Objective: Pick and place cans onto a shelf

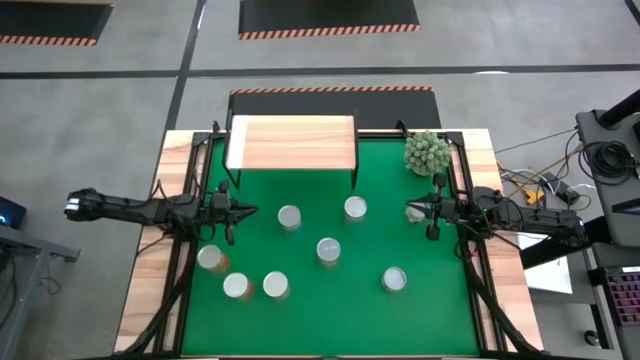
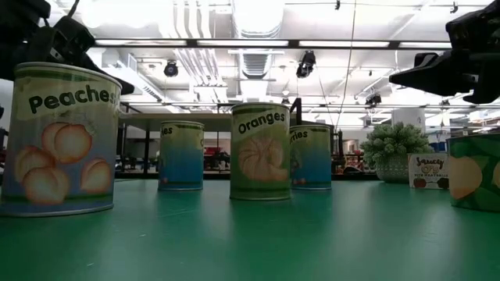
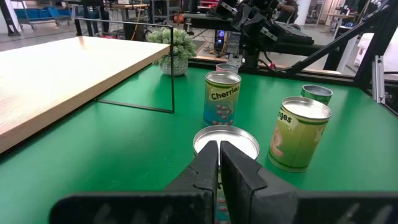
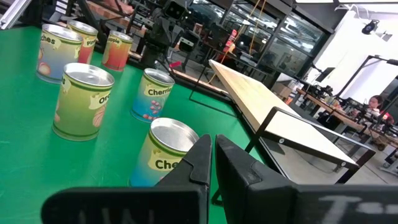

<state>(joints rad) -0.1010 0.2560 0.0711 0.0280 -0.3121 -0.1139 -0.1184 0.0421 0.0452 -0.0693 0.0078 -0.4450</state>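
While the bare shelf (image 1: 292, 142) stands at the green worktop's (image 1: 300, 300) far edge, the left end effector (image 1: 250, 211) hovers clenched left-front of it, eight cans (image 1: 329, 250) stand before it, and the right end effector (image 1: 410, 211), clenched, hovers right-front.

The fingers (image 3: 219, 163) hide the near side of a can (image 3: 226, 144).

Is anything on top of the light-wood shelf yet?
No. The light-wood shelf on thin black legs is bare in the high view; all eight visible cans, such as the Oranges can, stand on the green mat. Beneath the board stays hidden.
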